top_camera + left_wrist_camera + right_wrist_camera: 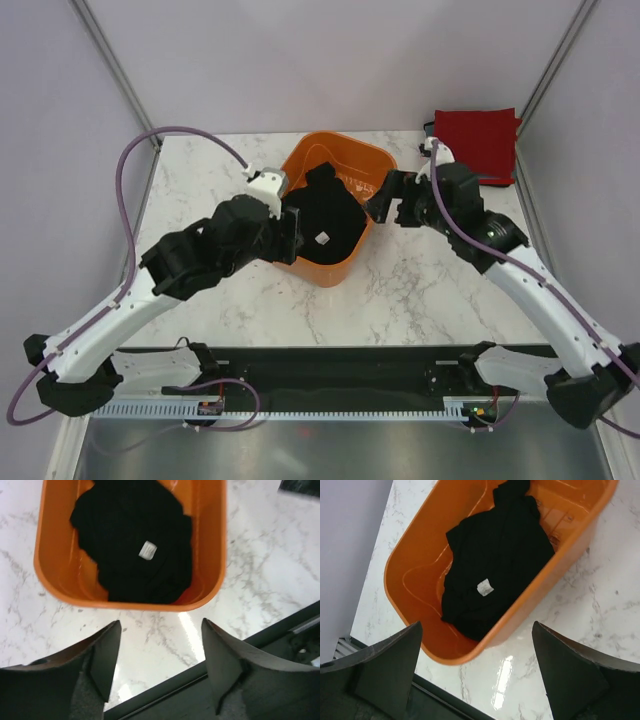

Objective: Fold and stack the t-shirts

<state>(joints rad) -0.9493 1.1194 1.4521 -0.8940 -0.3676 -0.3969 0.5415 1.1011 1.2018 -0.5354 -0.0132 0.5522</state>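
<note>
A crumpled black t-shirt (330,215) with a small white tag (323,239) lies in the orange basket (345,145) at mid-table. A folded red t-shirt (478,140) sits at the back right corner. My left gripper (291,226) hangs at the basket's left side, and my right gripper (384,200) at its right side. In the left wrist view the left gripper (161,626) is open and empty above the marble, short of the basket (221,555) and black t-shirt (125,535). In the right wrist view the right gripper (477,627) stands wide open over the basket's rim (540,585), clear of the black t-shirt (495,555).
The white marble table (200,190) ends in a black rail (330,365) at the near edge, where both arm bases stand. Grey walls with metal posts (115,65) close in the back and sides. A purple cable (130,180) loops over the left side.
</note>
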